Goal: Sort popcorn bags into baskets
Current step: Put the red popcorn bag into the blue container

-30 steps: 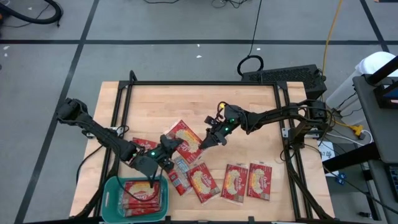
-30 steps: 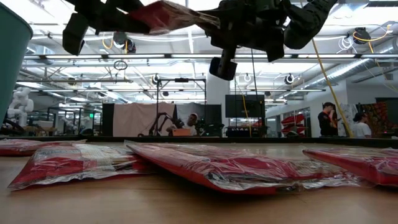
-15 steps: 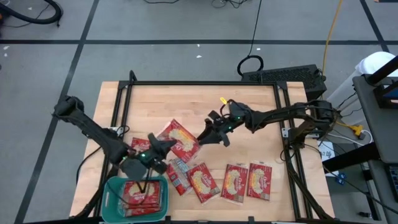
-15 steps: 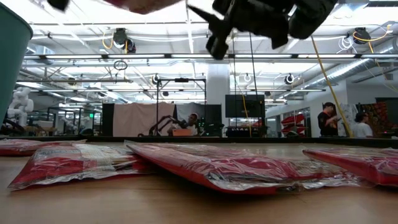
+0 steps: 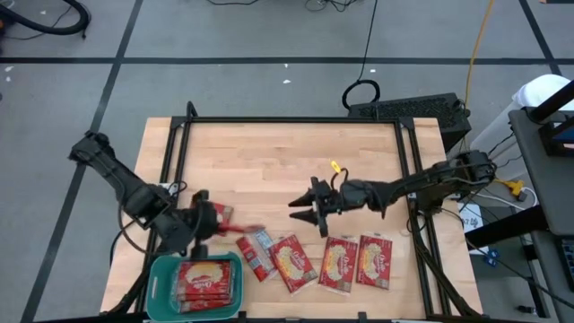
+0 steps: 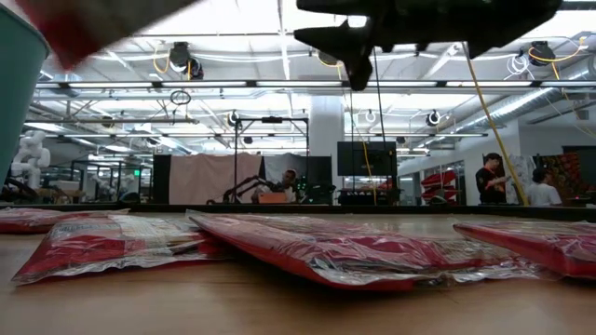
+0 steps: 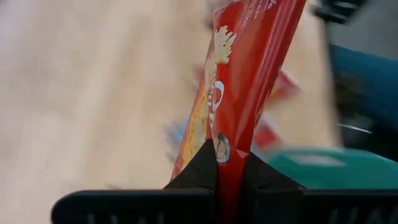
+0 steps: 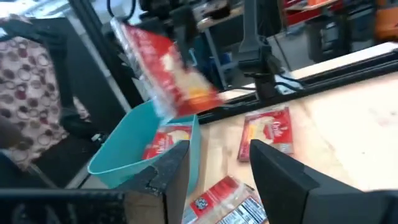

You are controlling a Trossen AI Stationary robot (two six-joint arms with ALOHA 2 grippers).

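high view: left gripper (image 5: 208,220) clamped on a popcorn bag (image 5: 235,228) above the basket (image 5: 161,269) at the worktop's near left corner.
right wrist view: right gripper (image 8: 217,165) fingers apart, mid-worktop, far edge open.

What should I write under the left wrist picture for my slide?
Left gripper pinches a red popcorn bag by its edge, with the teal basket just beyond.

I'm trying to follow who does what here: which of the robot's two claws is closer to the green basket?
The left. The left gripper, shut on a popcorn bag, is just above the basket by its far edge. The right gripper, open, hangs over mid-table, well off to the side.
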